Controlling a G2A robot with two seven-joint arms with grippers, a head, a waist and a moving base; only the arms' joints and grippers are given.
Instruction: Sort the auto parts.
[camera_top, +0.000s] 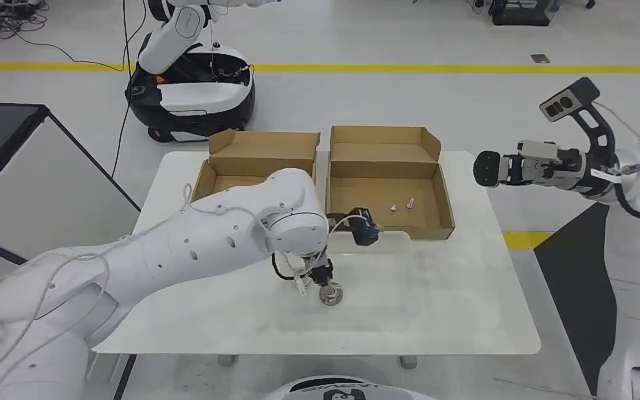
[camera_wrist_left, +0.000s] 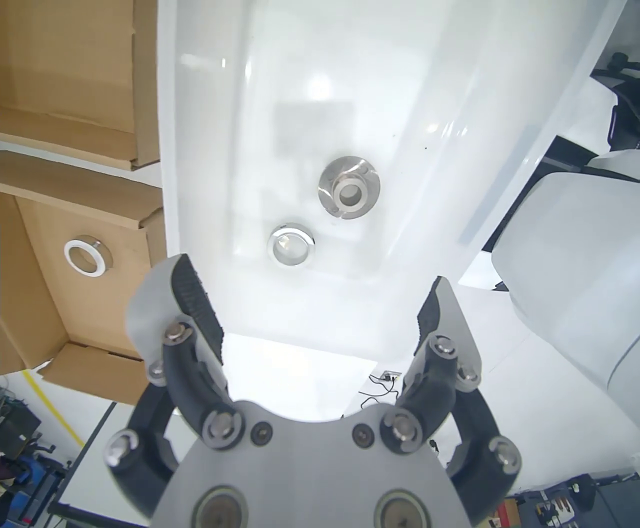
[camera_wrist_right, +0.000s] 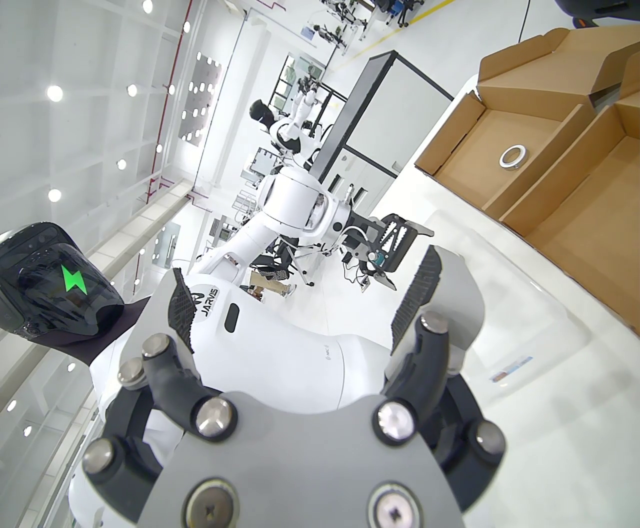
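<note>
My left gripper (camera_wrist_left: 315, 300) hangs open above a clear plastic tray (camera_wrist_left: 210, 150), with nothing between its fingers. In the tray lie a flanged metal bushing (camera_wrist_left: 349, 187) and, closer to the gripper, a plain metal ring (camera_wrist_left: 291, 245). From above, the left gripper (camera_top: 310, 276) sits just beside one metal part (camera_top: 329, 293) in the tray (camera_top: 400, 238). Another ring (camera_wrist_left: 87, 255) (camera_wrist_right: 512, 156) lies in the left cardboard box (camera_top: 255, 165). My right gripper (camera_wrist_right: 300, 305) is open and empty, held off the table's right side (camera_top: 487, 168).
Two open cardboard boxes stand side by side at the back of the white table (camera_top: 470, 300). The right box (camera_top: 385, 190) holds two small pale parts (camera_top: 402, 206). Another robot (camera_top: 190, 90) stands on the floor behind the table.
</note>
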